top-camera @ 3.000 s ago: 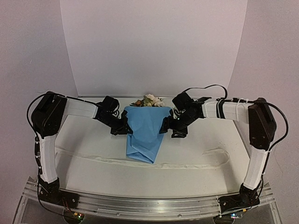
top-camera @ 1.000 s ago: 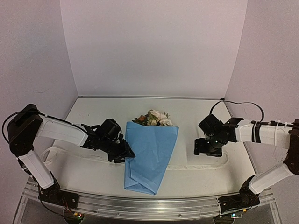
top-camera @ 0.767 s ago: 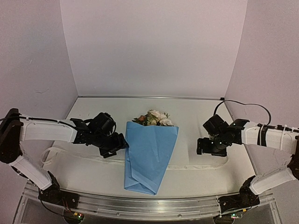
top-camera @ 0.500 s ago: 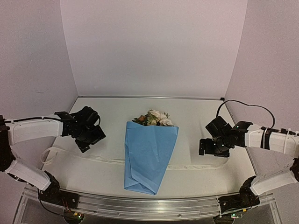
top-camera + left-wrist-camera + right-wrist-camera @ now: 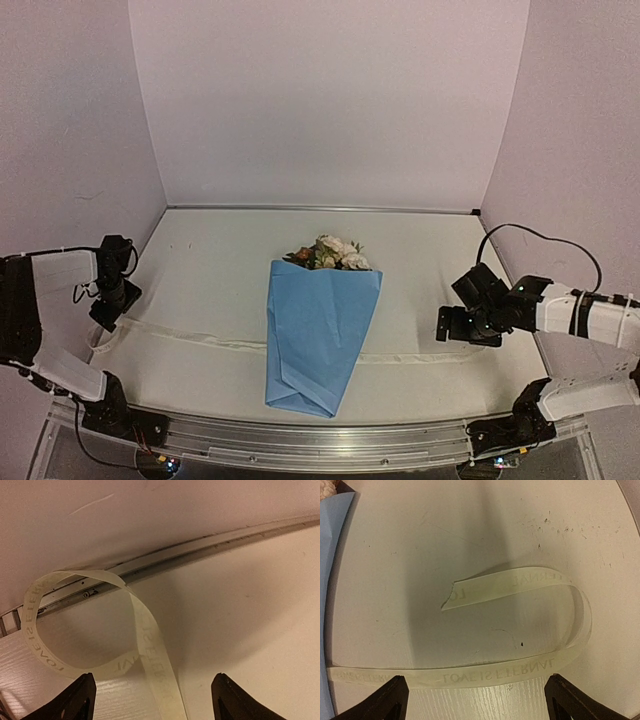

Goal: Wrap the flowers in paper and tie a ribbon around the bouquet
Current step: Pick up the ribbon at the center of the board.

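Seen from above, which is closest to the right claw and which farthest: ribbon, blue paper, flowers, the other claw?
1. Ribbon: its looped end lies beside the right gripper.
2. Blue paper: mid-table, to its left.
3. Flowers: at the paper's far end.
4. Left gripper: at the table's left edge.

You see only the blooms of the flowers [image 5: 330,252]; their stems are hidden inside the paper [image 5: 318,320], which also covers the middle stretch of the ribbon [image 5: 420,356]. The wrist views' bottom edges cut off the left end effector [image 5: 152,700] and the right end effector [image 5: 475,700], leaving only fingertip corners.
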Action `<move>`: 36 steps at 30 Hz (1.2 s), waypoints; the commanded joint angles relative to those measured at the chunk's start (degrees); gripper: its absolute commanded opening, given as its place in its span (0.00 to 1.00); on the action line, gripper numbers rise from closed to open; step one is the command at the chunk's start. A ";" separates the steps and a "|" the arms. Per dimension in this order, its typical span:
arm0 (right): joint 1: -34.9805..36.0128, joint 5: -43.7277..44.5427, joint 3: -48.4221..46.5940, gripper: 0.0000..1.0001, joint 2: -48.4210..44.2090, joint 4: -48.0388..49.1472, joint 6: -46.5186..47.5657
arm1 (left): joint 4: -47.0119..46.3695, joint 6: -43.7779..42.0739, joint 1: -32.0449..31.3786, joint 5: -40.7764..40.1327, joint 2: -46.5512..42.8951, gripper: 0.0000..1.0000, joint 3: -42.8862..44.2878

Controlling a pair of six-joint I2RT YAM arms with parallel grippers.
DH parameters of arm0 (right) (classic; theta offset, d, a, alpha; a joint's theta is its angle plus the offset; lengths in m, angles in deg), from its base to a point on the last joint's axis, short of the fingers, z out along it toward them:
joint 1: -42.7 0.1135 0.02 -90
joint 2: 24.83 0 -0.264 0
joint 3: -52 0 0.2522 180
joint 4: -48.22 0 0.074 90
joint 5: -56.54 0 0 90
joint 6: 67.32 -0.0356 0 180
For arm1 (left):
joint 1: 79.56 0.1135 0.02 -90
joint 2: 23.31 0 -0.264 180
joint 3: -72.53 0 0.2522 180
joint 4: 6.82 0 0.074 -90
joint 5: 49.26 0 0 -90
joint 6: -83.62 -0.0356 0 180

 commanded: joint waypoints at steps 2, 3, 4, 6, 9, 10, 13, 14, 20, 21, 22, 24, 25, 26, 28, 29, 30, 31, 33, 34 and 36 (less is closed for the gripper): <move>-0.19 -1.37 1.02 0.97 -0.56 2.31 -1.31 | -4.80 -1.80 4.19 0.64 9.70 0.79 6.22; -0.19 -1.31 1.09 0.97 -0.68 2.33 -1.30 | -5.64 -1.74 4.81 1.19 11.34 0.78 6.75; -0.21 -1.08 1.20 0.97 -0.82 2.37 -1.19 | -6.87 -1.81 5.34 1.86 12.66 0.77 7.11; -0.26 -0.53 1.44 0.98 -1.12 2.43 -1.06 | -8.23 -2.27 6.01 2.93 15.63 0.75 8.29; -0.27 -0.04 1.89 0.98 -1.50 2.40 -1.49 | -8.28 -2.29 6.15 3.83 18.86 0.67 9.65; -0.29 0.05 2.05 0.98 -1.58 2.41 -1.96 | -7.91 -1.77 6.17 4.32 19.48 0.61 9.69; -0.34 0.58 2.43 0.98 -1.93 2.18 -3.65 | -6.02 0.51 6.13 3.48 19.54 0.41 8.45; -0.37 1.40 2.93 0.98 -2.44 2.06 -4.63 | -5.99 0.68 6.12 3.18 19.23 0.34 7.87; -0.47 12.48 4.20 0.98 -6.18 -3.09 -11.70 | -8.91 -2.81 5.91 4.06 17.30 0.00 5.42; -0.55 13.96 3.50 0.98 -6.09 -4.42 -11.90 | -9.70 -3.78 5.65 4.10 16.38 0.00 5.16; -0.63 15.43 2.81 0.98 -5.99 -5.74 -12.10 | -10.49 -4.75 5.40 4.13 15.46 0.00 4.90; -0.94 17.78 1.07 0.98 -5.42 -9.90 -13.35 | -11.47 -6.85 4.71 4.17 13.48 0.00 4.74; -1.34 18.56 0.83 0.98 -5.03 -10.66 -14.11 | -12.38 -7.68 4.15 4.44 12.56 0.00 4.65; -1.95 18.88 0.91 0.98 -4.59 -10.92 -15.34 | -13.03 -8.51 3.45 4.72 11.72 0.00 4.58; -4.49 17.03 0.99 0.98 -3.19 -11.13 -18.75 | -14.28 -10.08 1.84 5.60 10.12 0.00 4.51; -5.82 15.91 0.60 0.98 -1.89 -11.00 -19.61 | -14.62 -10.70 1.12 6.18 9.46 0.00 4.58; -6.95 15.13 -0.02 0.98 -0.27 -10.80 -19.88 | -14.99 -11.36 0.41 6.74 8.69 0.00 4.57; -7.90 14.47 -0.95 0.98 1.67 -10.37 -19.48 | -15.61 -11.95 -0.42 7.46 7.83 0.00 4.40; -9.30 13.48 -1.64 0.98 4.84 -7.63 -18.58 | -16.55 -13.04 -1.94 8.47 6.50 0.00 4.23; -10.03 13.00 -1.53 0.98 6.31 -6.51 -19.23 | -16.60 -13.32 -2.19 8.56 6.06 0.00 4.33; -11.71 11.42 -0.63 0.95 8.91 -3.35 -20.52 | -16.94 -13.87 -3.40 9.12 5.32 0.00 4.37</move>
